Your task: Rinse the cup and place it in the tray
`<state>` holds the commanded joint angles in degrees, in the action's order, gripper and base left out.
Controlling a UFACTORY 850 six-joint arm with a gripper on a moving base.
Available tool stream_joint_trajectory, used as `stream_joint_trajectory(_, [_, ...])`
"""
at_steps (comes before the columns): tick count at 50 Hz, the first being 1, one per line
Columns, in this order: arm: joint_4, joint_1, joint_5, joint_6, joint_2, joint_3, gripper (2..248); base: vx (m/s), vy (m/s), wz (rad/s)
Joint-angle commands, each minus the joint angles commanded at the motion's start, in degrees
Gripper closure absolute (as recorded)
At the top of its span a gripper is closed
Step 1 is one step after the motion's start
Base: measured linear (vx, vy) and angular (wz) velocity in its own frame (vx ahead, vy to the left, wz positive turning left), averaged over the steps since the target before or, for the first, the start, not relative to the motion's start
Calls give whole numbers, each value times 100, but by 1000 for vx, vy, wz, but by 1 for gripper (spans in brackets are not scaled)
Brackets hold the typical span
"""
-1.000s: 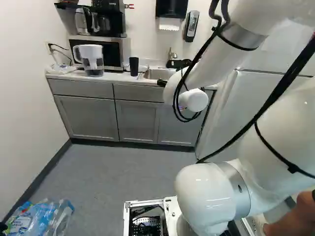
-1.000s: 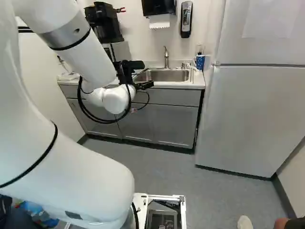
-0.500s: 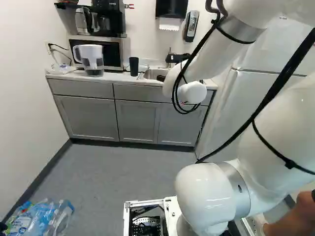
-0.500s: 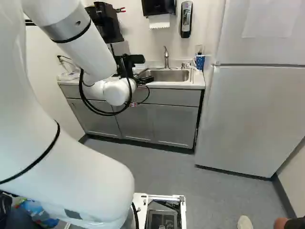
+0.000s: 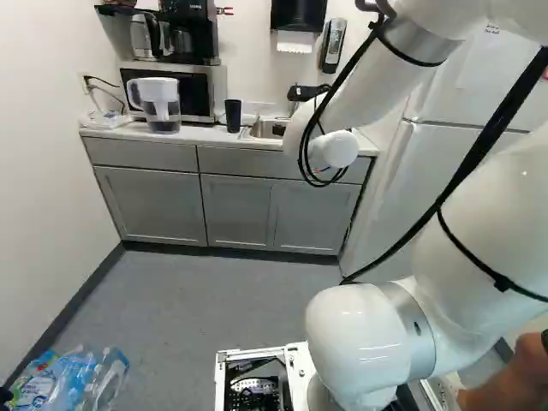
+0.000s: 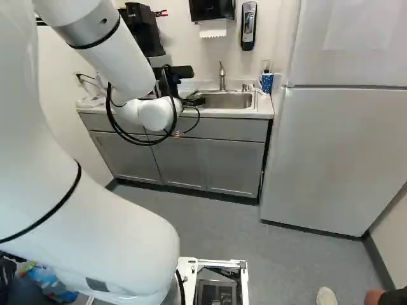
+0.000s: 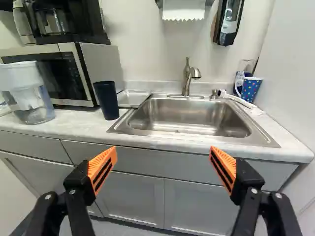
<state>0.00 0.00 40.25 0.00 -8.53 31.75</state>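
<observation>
While hanging near the bench (image 7: pixel 74 129), holds the fingers (image 6: pixel 195 101) spread wide, gripping nothing; sees the dark cup (image 7: pixel 107 101) upright, left of the sink (image 7: pixel 182 118) and just beside the metal tray (image 7: pixel 132 99), with the spotted cup (image 7: pixel 250 90) at the sink's far right.

bright, diffuse light; soft glare on white arm (image 5: pixel 360 347), shadow beneath microwave (image 7: pixel 103 64).
</observation>
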Motion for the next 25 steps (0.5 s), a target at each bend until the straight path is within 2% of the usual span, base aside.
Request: stream_joint_trajectory(25, [0, 0, -478, 0, 43, 358, 3, 0, 0, 0])
